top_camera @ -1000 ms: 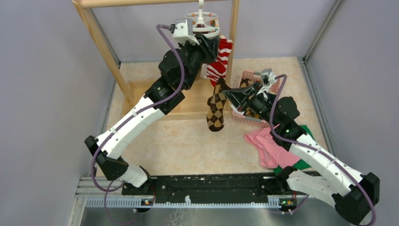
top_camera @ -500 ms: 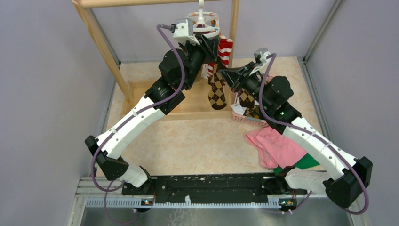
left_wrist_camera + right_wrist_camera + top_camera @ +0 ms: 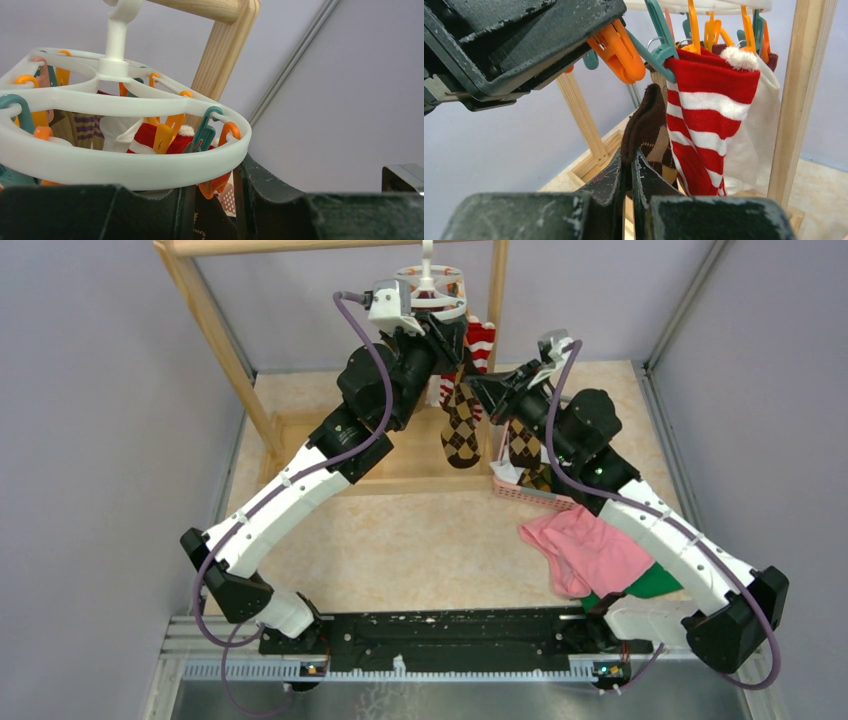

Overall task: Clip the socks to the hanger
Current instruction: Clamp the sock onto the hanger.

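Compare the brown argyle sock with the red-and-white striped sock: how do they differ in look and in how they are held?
Pattern: the argyle sock has brown and tan diamonds; the striped sock has red and white bands.
Hold: the argyle sock is pinched in the right gripper, in no clip yet; the striped sock hangs clipped to the hanger.
Both hang downward below the hanger.

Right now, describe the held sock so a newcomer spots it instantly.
From the wooden frame hangs the white ring hanger. Below its clips, the right tool pinches a sock by its brown cuff. Unlike the red striped sock beside it, it shows tan argyle diamonds.
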Available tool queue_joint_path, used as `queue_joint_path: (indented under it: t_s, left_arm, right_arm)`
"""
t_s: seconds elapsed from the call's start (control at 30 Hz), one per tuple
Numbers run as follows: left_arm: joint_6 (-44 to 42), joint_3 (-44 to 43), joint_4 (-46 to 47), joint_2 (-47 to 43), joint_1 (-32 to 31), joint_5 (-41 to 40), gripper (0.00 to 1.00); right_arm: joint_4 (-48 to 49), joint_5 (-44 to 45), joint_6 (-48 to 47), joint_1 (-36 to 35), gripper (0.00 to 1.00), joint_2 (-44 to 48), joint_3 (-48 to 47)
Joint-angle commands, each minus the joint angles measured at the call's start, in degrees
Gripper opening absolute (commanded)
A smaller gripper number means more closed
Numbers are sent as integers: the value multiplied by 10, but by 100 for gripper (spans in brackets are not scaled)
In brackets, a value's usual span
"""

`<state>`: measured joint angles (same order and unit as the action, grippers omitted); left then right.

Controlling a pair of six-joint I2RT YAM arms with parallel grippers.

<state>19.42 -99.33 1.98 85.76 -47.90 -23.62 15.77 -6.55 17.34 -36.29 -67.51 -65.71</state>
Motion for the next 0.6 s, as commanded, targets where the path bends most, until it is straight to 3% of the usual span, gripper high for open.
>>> queue_joint_path:
  t_s: [0.0, 0.57]
  left_arm:
    - [-6, -7, 26, -13, -1, 0, 16]
    - [-2, 2, 24, -18, -1, 0, 15]
  right_arm:
    - [17, -3, -9, 6, 0, -6, -38]
    - [11, -4, -22, -7, 0, -14, -65]
